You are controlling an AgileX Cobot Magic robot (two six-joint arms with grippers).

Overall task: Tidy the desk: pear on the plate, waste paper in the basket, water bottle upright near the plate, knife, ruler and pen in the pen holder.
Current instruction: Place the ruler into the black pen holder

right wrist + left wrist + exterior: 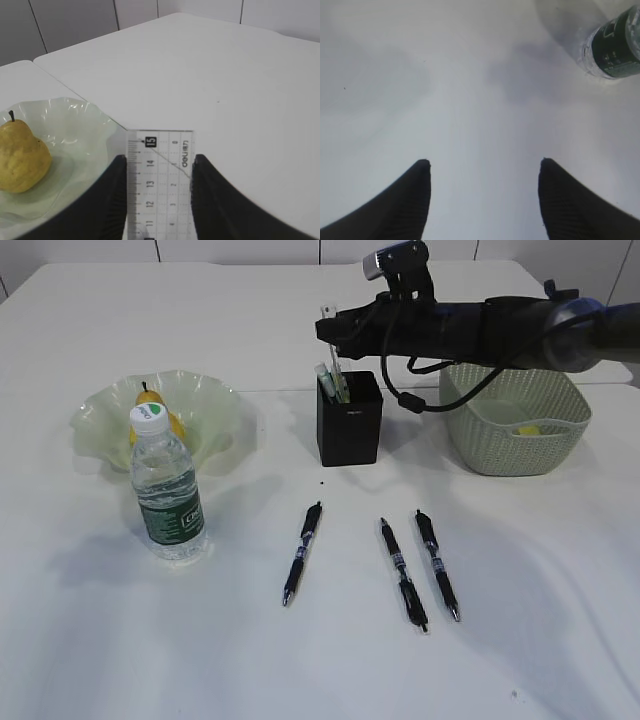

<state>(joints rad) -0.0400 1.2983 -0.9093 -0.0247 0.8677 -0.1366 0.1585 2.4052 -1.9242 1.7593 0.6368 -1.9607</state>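
Right pincer [157, 200] clamps the ruler [159, 180] over the holder [350, 420] below (already crowded); released off-centre, it could snag the rim.

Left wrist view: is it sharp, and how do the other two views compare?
Left wrist view: soft, fingers blurred, broad grey shadows on the desk. Right wrist view: crisp, ruler marks readable. Exterior view: evenly lit, soft shadow beside the bottle.
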